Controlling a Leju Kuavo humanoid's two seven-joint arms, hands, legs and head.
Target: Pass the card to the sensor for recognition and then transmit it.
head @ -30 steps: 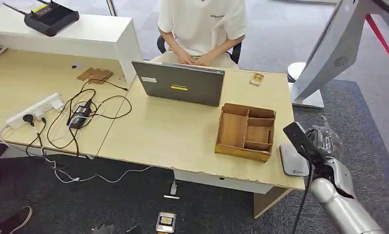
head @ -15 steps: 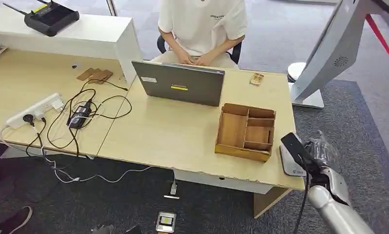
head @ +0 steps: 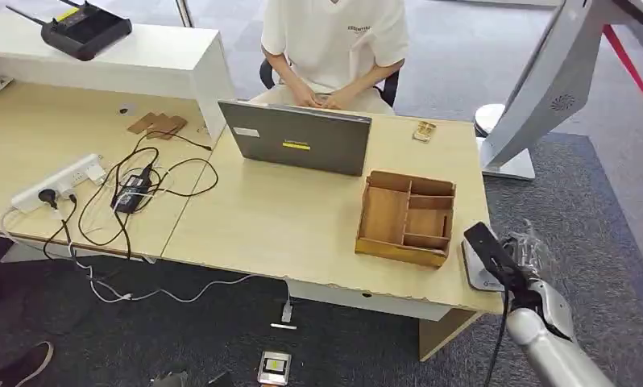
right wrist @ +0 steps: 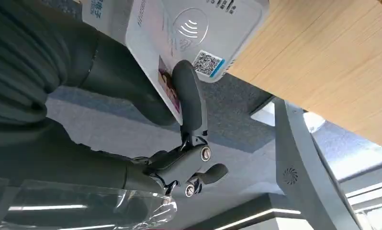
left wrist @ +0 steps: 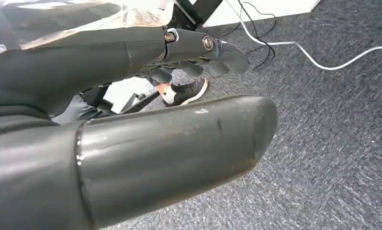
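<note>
From the head view, the right hand (head: 521, 270) sits just off the desk (head: 302, 226) corner, fingers clamped on the card (head: 489, 248), with the wrist camera's dark mount angled over the white sensor (head: 477, 270). Compared with a second ago, hand and card have dropped lower and moved slightly inward, so the mount now hides more of the sensor. Judgement: the presentation step is nearly complete; the hand-over remains. The tray (head: 406, 216) lies just beyond the fingers, the laptop (head: 296, 137) and a seated person (head: 334, 40) well beyond. In the left wrist view, the left hand (left wrist: 131, 96) hangs over grey carpet (left wrist: 332, 120); its fingers (left wrist: 198, 48) lie extended and apart, holding nothing. In the right wrist view, the card (right wrist: 153, 62) is pinched between thumb (right wrist: 117, 81) and one finger (right wrist: 191, 100), its printed face near the sensor (right wrist: 213, 24); whether the two touch cannot be told. The wave mark on the sensor lies just past the fingertip.
</note>
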